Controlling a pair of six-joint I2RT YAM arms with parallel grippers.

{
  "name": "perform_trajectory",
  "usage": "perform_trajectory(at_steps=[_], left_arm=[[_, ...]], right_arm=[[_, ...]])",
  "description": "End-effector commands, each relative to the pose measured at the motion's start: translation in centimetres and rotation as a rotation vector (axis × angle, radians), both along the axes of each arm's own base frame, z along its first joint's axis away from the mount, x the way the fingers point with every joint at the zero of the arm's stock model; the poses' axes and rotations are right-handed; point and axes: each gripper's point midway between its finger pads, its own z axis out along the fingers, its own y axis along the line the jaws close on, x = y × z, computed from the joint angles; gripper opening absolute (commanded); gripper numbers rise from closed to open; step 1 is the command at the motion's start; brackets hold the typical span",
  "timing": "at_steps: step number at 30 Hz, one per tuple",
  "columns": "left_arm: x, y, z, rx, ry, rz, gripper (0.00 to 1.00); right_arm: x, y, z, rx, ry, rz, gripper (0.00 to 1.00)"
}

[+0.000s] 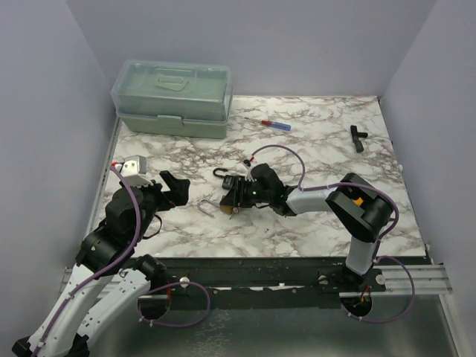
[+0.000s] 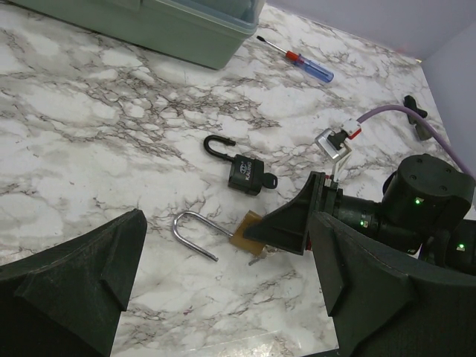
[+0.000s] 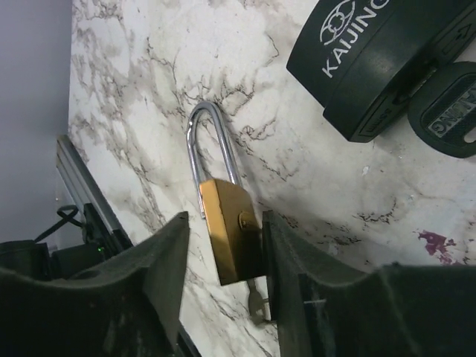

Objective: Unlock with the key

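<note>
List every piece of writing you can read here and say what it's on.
"KAIJIN", then a letter cut off by the frame edge: white print under a round logo on the black padlock.
Raised lettering on the black key in that padlock: too blurred to read.
The same padlock's print in the left wrist view: too small to read.
Brass padlock: no text visible.

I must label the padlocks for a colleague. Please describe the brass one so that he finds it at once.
On the marble table, find the right gripper near the middle. The brass padlock lies between its fingers; unlike the black padlock beside it, it has a golden body and silver shackle.
</note>
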Motion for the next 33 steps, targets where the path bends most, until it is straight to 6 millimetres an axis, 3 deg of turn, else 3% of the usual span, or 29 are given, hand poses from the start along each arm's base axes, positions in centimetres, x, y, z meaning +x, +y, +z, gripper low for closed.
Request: perform_trajectory(at_steps=[1, 4, 10, 16, 19, 24, 28, 33], left_arm=[[0.0, 0.6, -0.5, 0.032, 0.013, 0.023, 0.98], [0.1, 0.6, -0.6, 0.032, 0.015, 0.024, 0.98], [0.0, 0.7, -0.6, 0.031, 0.012, 0.025, 0.98], [0.0, 0.7, -0.7, 0.031, 0.015, 0.025, 0.98], [0.0, 0.6, -0.8, 0.029, 0.021, 0.022, 0.98], [0.0, 0.3, -0.8, 0.024, 0.026, 0.011, 0.99], [0.0, 0.2, -0.9, 0.022, 0.030, 0.011, 0.99], [0.3, 0.0, -1.3, 0.032, 0.045, 0.003, 0.99]], right_arm=[[0.6, -0.3, -0.2, 0.018, -0.011, -0.014, 0.53], [0.9, -0.9, -0.4, 0.012, -0.005, -0.026, 0.59], [1.5, -3.0, -0.7, -0.013, -0.010, -0.064, 0.62], [3.2, -7.3, 0.6, -0.123, -0.099, -0.136, 0.69], [4.1, -10.0, 2.3, -0.194, -0.172, -0.181, 0.78], [4.8, -14.3, 7.9, -0.289, -0.345, -0.267, 0.98], [3.8, -17.9, 11.9, -0.328, -0.444, -0.361, 1.00], [1.6, -22.8, 15.2, -0.291, -0.528, -0.538, 1.00]])
